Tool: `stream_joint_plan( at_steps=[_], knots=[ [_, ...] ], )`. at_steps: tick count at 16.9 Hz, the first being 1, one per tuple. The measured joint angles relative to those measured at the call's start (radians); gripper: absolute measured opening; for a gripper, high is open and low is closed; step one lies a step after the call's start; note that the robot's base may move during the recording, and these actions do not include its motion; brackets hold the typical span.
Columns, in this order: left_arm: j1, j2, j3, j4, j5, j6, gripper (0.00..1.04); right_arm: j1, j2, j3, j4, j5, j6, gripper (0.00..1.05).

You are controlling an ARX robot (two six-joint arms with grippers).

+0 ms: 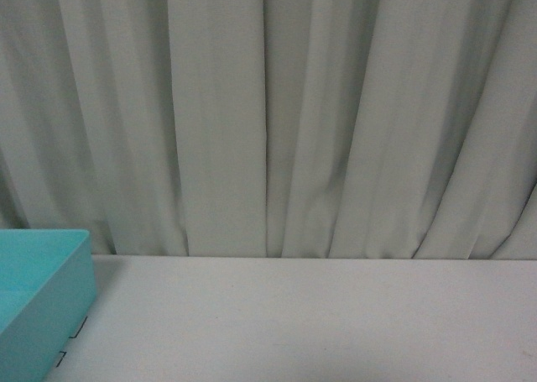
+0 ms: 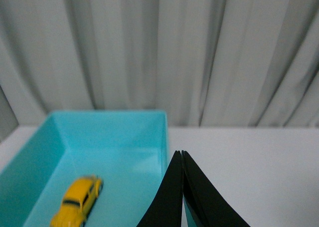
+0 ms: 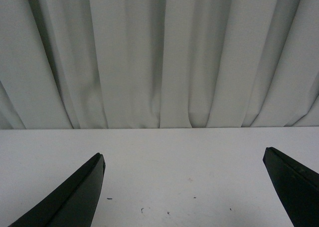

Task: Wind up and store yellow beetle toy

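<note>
The yellow beetle toy (image 2: 77,202) lies on the floor of a turquoise box (image 2: 114,129), seen in the left wrist view. My left gripper (image 2: 181,153) is shut with nothing in it, its black fingers meeting above the box's right wall, apart from the toy. In the right wrist view my right gripper (image 3: 183,156) is open wide over bare white tabletop, with nothing between its fingers (image 3: 79,192). The front view shows neither arm and not the toy, only a corner of the turquoise box (image 1: 42,290) at the lower left.
A white table (image 1: 319,315) runs back to a pale pleated curtain (image 1: 268,113) hanging close behind its far edge. The box stands at the table's left side. A few small dark specks (image 3: 142,210) mark the tabletop under the right gripper.
</note>
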Motion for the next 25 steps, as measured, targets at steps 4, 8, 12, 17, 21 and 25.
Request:
stream_joint_plan(
  at_steps=[4, 8, 12, 17, 21, 25],
  knots=[
    [0.0, -0.11, -0.002, -0.09, -0.001, 0.0, 0.02, 0.0, 0.0, 0.0, 0.0, 0.0, 0.0, 0.98],
    [0.0, -0.11, -0.003, -0.085, 0.0, 0.0, 0.02, 0.0, 0.0, 0.0, 0.0, 0.0, 0.0, 0.98],
    [0.0, -0.11, -0.002, -0.085, 0.0, -0.001, 0.15, 0.0, 0.0, 0.0, 0.0, 0.0, 0.0, 0.98],
    [0.0, -0.11, -0.003, -0.085, 0.0, -0.001, 0.69, 0.0, 0.0, 0.0, 0.0, 0.0, 0.0, 0.98],
    [0.0, -0.11, -0.002, -0.085, 0.0, 0.0, 0.98, 0.0, 0.0, 0.0, 0.0, 0.0, 0.0, 0.98],
    [0.0, -0.11, -0.002, -0.085, 0.0, -0.001, 0.98, 0.0, 0.0, 0.0, 0.0, 0.0, 0.0, 0.98]
  ],
)
